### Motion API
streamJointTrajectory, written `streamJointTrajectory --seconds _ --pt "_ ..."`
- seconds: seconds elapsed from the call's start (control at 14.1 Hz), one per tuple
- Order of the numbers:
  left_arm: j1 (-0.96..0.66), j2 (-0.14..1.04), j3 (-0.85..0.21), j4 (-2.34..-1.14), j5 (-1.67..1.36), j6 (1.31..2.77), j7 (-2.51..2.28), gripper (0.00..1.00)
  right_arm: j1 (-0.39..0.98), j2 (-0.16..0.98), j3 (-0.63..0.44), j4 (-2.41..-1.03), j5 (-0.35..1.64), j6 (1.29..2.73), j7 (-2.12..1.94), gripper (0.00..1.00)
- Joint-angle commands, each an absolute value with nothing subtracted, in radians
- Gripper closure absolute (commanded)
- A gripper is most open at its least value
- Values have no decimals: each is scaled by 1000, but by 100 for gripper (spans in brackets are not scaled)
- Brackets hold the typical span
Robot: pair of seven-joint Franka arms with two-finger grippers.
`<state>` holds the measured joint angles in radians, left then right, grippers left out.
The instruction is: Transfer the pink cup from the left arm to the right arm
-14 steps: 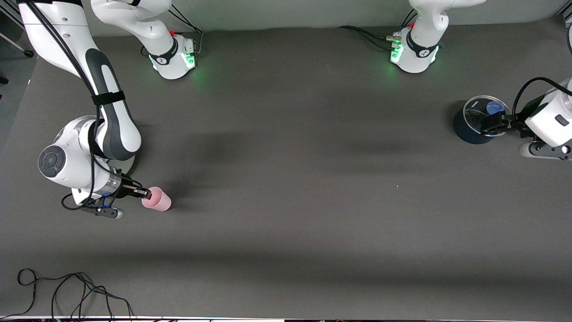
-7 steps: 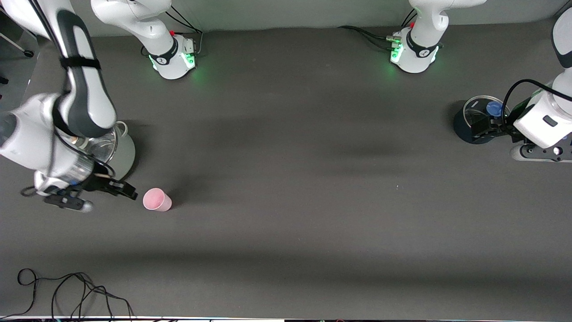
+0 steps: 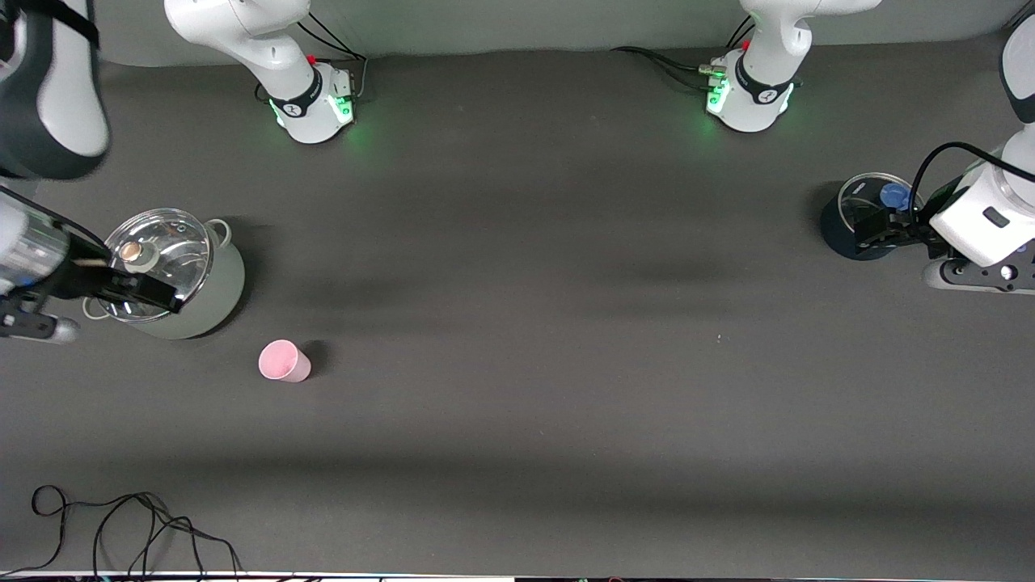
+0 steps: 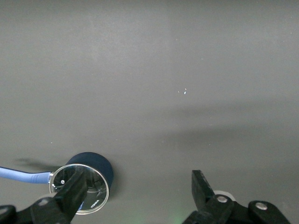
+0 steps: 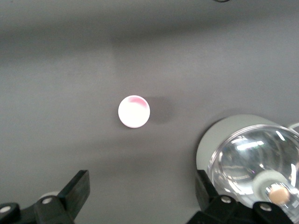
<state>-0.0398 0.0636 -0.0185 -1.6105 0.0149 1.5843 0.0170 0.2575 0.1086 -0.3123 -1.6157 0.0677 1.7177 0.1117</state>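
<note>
- Here, the pink cup is seen upright on the table, apart from the right gripper.
- The right gripper's fingers are spread, over a lidded pot.
- The left gripper is held spread over a dark pot.

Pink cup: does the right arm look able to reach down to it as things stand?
Probably yes. The pink cup stands upright and alone, nearer the front camera than the lidded pot. The right gripper hangs open over that pot, with nothing between.
</note>
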Motion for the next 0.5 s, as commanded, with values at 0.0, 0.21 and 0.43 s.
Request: streamJointTrajectory --seconds 0.0,0.21,0.43 --pt "-63 48 11 -1609 15 1577 29 0 256 129 -321 -1487 46 1580 98 0" --pt "-64 48 9 -1611 15 1577 29 0 258 129 -325 -1465 -12 1542 95 0" --pt "-60 48 5 -1612 17 1577 31 0 267 130 -324 -1465 -6 1532 104 0"
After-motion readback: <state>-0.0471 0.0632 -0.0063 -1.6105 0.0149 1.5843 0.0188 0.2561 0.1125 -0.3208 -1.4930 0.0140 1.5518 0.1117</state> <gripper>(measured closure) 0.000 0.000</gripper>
